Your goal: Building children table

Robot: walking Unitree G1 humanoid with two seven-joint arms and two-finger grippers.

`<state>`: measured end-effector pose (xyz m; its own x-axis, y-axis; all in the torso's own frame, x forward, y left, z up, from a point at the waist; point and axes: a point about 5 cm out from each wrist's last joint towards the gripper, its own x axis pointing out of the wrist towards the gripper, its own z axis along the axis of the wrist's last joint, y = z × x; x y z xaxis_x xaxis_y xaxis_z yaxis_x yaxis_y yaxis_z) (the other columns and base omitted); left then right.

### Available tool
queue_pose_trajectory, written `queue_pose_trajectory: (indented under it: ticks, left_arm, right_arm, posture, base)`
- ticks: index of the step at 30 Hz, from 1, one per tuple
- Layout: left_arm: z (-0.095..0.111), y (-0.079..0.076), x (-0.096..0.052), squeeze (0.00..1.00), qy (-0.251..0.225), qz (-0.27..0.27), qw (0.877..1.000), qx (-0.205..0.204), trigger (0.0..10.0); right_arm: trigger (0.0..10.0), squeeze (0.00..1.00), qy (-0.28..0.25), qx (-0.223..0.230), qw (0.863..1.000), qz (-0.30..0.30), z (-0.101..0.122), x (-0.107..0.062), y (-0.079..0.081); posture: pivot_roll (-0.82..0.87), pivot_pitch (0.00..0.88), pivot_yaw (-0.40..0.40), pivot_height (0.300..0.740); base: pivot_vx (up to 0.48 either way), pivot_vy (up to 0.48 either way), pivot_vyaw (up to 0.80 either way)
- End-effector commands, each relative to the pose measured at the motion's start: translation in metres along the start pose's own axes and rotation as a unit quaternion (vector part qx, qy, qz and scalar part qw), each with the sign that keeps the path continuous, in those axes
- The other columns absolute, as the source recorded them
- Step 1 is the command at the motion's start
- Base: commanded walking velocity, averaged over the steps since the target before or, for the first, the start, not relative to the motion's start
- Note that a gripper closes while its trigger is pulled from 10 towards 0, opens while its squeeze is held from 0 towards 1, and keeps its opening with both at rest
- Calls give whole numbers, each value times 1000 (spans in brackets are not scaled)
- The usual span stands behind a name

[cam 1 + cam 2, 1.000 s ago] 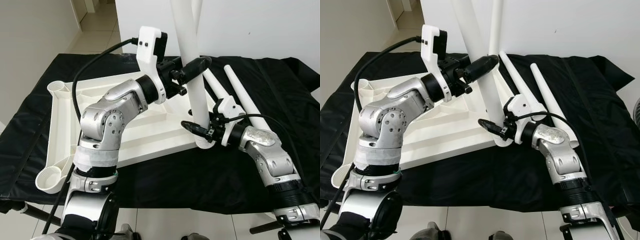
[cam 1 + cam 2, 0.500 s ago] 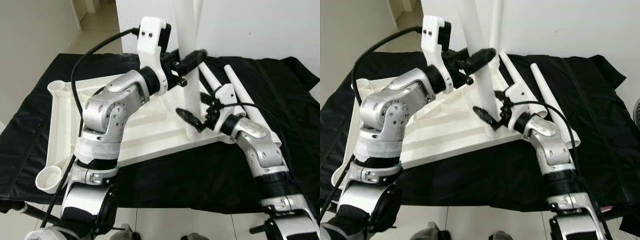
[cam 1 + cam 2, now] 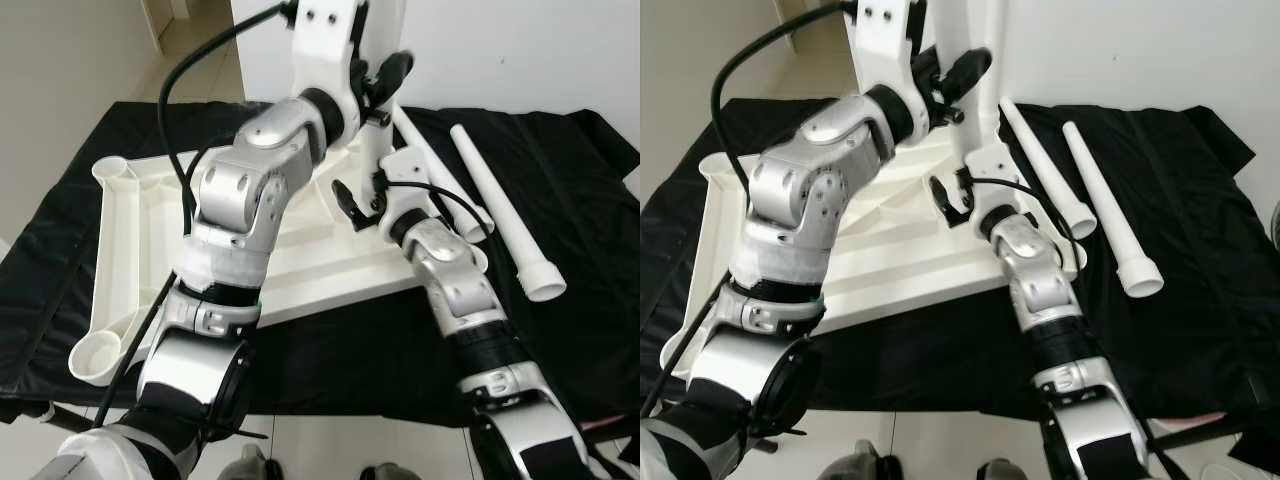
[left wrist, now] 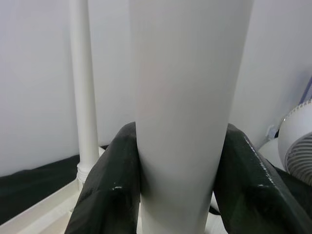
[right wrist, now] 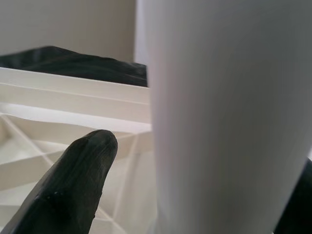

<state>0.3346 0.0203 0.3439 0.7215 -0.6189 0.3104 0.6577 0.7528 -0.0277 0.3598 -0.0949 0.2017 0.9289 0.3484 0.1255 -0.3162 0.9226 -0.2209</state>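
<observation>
A white table leg (image 4: 187, 117) is being held upright over the right part of the upturned white tabletop (image 3: 130, 215), and it is being clamped high up between the jaws of the left gripper (image 3: 385, 75), whose black fingers (image 4: 109, 185) are pressing against both sides of it. Lower down, near the leg's foot, the right gripper (image 3: 352, 208) is being kept beside the leg with its jaws apart; one black finger (image 5: 68, 185) is standing just clear of the leg's surface. The tabletop is lying underside up, ribs showing, on a black cloth (image 3: 330, 370) spread over the desk. Two loose white legs (image 3: 1105, 205) are lying on the cloth to the right. A white wall (image 3: 520, 50) is standing behind, and a pale tiled floor (image 3: 205, 45) is showing at the far left.
</observation>
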Motion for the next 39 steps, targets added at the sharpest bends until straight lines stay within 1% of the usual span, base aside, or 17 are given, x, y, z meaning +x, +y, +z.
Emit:
queue_pose_trajectory:
  ticks: [1, 2, 3, 4, 6, 7, 9, 11, 13, 17, 26, 38, 39]
  left_arm:
    - [7, 2, 2, 0, -12, 33, 999, 1, 10000]
    - [9, 0, 5, 0, -16, 41, 999, -6, 10000]
    - [9, 0, 5, 0, -16, 41, 999, -6, 10000]
    - [12, -3, 7, 0, -21, 43, 999, -6, 10000]
    - [12, -3, 7, 0, -21, 43, 999, -6, 10000]
    - [14, -6, 8, 0, -26, 42, 999, -6, 10000]
    - [14, -6, 8, 0, -26, 42, 999, -6, 10000]
    - [15, -11, 10, 0, -29, 42, 999, 0, 10000]
    - [15, -11, 10, 0, -29, 42, 999, 0, 10000]
    - [14, -14, 12, 0, -27, 45, 999, 1, 10000]
    - [15, -15, 15, 0, -29, 47, 998, -1, 10000]
    - [18, -17, 16, 0, -35, 40, 999, 0, 10000]
    - [19, -18, 16, 0, -36, 39, 999, 1, 10000]
  right_arm:
    - [10000, 0, -6, -7, 1000, -14, 2, 3, -1]
    - [10000, 0, -8, -15, 999, -41, 3, 5, -1]
    - [10000, 0, -8, -15, 999, -41, 3, 5, -1]
    - [10000, 0, -11, -22, 997, -69, 3, 8, -1]
    - [10000, 0, -11, -22, 997, -69, 3, 8, -1]
    - [10000, 0, -17, -32, 995, -92, 6, 10, -1]
    - [10000, 0, -17, -32, 995, -92, 6, 10, -1]
    - [10000, 0, -34, -46, 990, -132, 15, 12, -3]
    - [10000, 0, -34, -46, 990, -132, 15, 12, -3]
    - [10000, 0, -55, -42, 984, -165, 22, 13, -4]
    - [10000, 0, -68, -42, 979, -186, 26, 17, -5]
    - [10000, 0, -52, -45, 979, -194, 19, 19, -3]
    - [4510, 0, -53, -44, 979, -192, 20, 19, -3]
  posture:
    - [-93, 29, 24, 740]
    - [-90, 27, 21, 740]
    - [-90, 27, 21, 740]
    - [-88, 25, 20, 740]
    - [-88, 25, 20, 740]
    - [-87, 24, 19, 740]
    - [-87, 24, 19, 740]
    - [-87, 22, 16, 740]
    - [-87, 22, 16, 740]
    - [-89, 21, 19, 740]
    - [-92, 21, 19, 740]
    - [-89, 23, 22, 740]
    - [-89, 23, 22, 740]
  base:
    - [0, 0, 0]
    - [0, 0, 0]
    - [0, 0, 0]
    - [0, 0, 0]
    - [0, 0, 0]
    - [0, 0, 0]
    - [0, 0, 0]
    - [0, 0, 0]
    - [0, 0, 0]
    - [0, 0, 0]
    - [0, 0, 0]
    - [0, 0, 0]
    - [0, 0, 0]
